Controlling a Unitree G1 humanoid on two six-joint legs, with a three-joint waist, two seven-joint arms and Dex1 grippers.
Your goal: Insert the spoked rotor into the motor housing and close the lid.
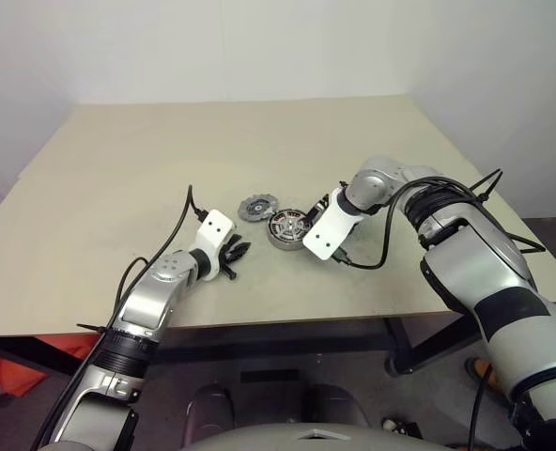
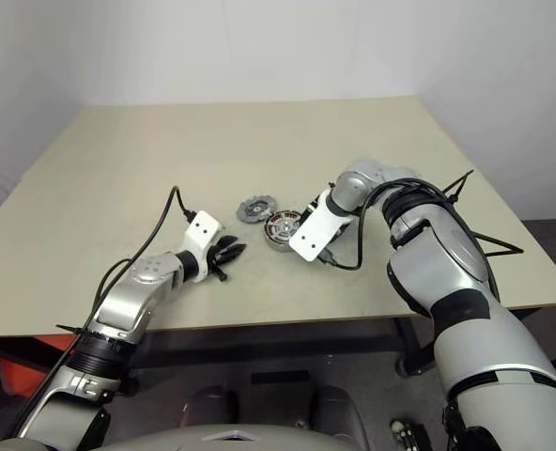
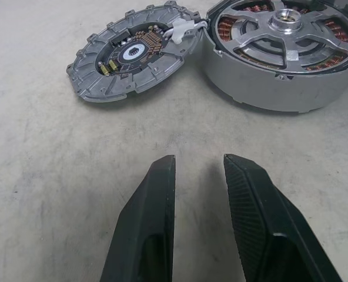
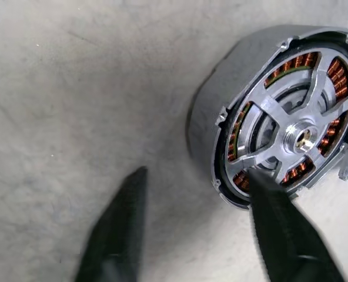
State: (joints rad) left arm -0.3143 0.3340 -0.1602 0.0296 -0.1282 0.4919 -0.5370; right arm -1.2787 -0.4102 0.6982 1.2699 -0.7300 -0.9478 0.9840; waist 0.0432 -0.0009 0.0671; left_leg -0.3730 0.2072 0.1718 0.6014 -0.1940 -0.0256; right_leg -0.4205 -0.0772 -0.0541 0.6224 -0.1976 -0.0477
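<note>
Beige laminate table [image 1: 118, 169], matt and lightly scuffed, bears all listed items. Nearest, on the left: left gripper [image 3: 198, 220], two black ribbed fingers resting low over the tabletop, a narrow gap between them, nothing held, pointing toward the parts. Beyond it, mid-table: motor housing [image 3: 268, 88], a short round grey metal drum with copper-coloured windings inside. Spoked rotor [image 4: 297, 132], a shiny silver wheel with thick rim, thin spokes and small central hub, already sits in the housing, the windings showing between its spokes; whether it is fully seated cannot be told. Right gripper [image 4: 197, 229], black two-fingered, hangs steeply down over the near right side of the housing, jaws partly apart and empty, one finger overlapping the housing's rim in the right wrist view, the other over bare table. Farther left, its edge meeting the housing at a small white clip: lid [image 3: 136, 53], a dull grey notched-edge disc lying flat with its circuit-board face up, not yet fitted. Judgement: insertion looks done; closing remains. Risks: a closing finger could nudge the drum and slide it on the smooth top; the lid, brought over tilted or with notches misaligned, could jam on the rim; its linking clip could snag.
</note>
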